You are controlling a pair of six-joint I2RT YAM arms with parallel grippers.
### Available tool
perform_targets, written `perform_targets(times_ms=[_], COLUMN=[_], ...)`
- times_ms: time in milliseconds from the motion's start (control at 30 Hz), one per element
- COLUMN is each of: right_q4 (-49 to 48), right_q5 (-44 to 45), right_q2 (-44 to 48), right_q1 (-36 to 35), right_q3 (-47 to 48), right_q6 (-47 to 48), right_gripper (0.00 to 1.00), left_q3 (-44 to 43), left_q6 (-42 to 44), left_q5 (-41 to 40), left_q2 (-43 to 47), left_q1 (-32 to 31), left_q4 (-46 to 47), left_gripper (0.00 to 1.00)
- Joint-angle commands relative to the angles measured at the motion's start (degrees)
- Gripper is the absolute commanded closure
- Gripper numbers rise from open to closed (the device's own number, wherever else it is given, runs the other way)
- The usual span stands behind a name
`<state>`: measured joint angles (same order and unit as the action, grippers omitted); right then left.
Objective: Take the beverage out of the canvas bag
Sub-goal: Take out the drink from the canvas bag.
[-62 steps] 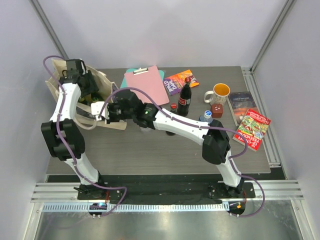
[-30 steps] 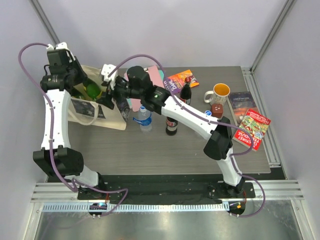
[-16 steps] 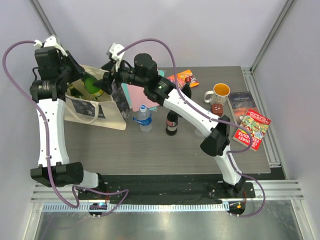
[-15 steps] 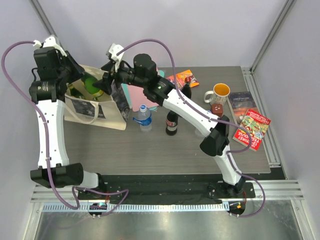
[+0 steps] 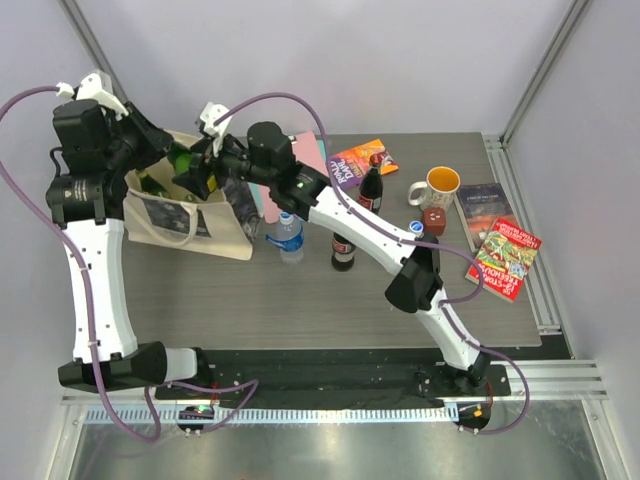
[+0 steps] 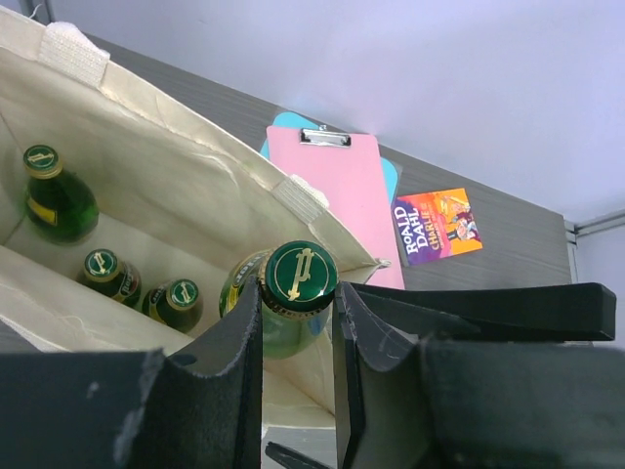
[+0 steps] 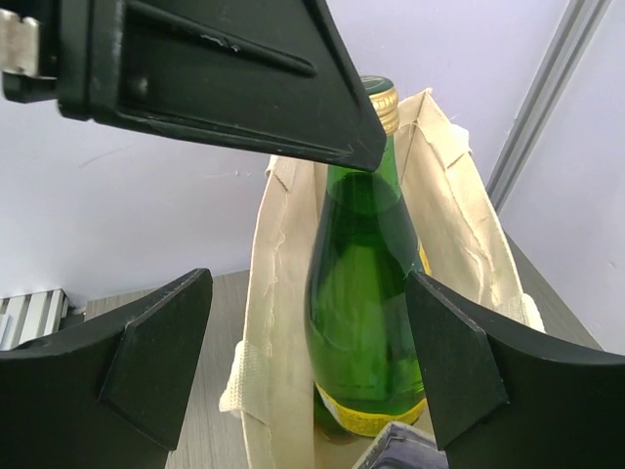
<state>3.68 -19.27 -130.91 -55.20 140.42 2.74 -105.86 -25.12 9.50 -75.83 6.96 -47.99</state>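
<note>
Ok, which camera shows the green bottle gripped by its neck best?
The right wrist view: the green bottle fills it, cap to label, framed by the canvas bag. The left wrist view shows only its cap and shoulder in the left gripper. The top view shows a small green patch between the arms.

Left arm (image 5: 95, 270), right arm (image 5: 350, 222) — white links, black joints; purple cables (image 5: 275, 96) trailing; matte black fingers (image 6: 220, 381).

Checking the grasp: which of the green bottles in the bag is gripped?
The bottle whose neck is clamped between the left fingers; the other three bottles stand untouched, deeper in the bag.
</note>
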Motion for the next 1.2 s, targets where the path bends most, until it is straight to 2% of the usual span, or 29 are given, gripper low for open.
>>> perform_targets(times_ms=[0,533,967,1167], right_q4=[-3.42,-3.42,3.08,7.65], right_q5=[3.17,3.62,0.37,-1.56], right_q2=[0.31,2.68,8.64,12.17], right_q1=[-0.96,-1.14,-1.14,-1.23], right_q3=[3.02,2.84,-0.49,-3.22], right_q6=[1.03,1.48,-0.54,-0.72], right_gripper=[0.15,0.15,0.15,0.21], left_q3=[-3.65,-4.7,-5.76,-5.41], left_q6=[-2.56,-4.06,-4.85,-5.2], left_q5=[4.56,9.4,13.97,15.9], left_q2=[4.46,7.19,8.95,9.56], left_q1=[-0.54,-0.81,-1.07,-1.86], left_q4=[9.23,10.02,11.86,12.04], left_gripper=[1.0,1.0,1.0,1.0])
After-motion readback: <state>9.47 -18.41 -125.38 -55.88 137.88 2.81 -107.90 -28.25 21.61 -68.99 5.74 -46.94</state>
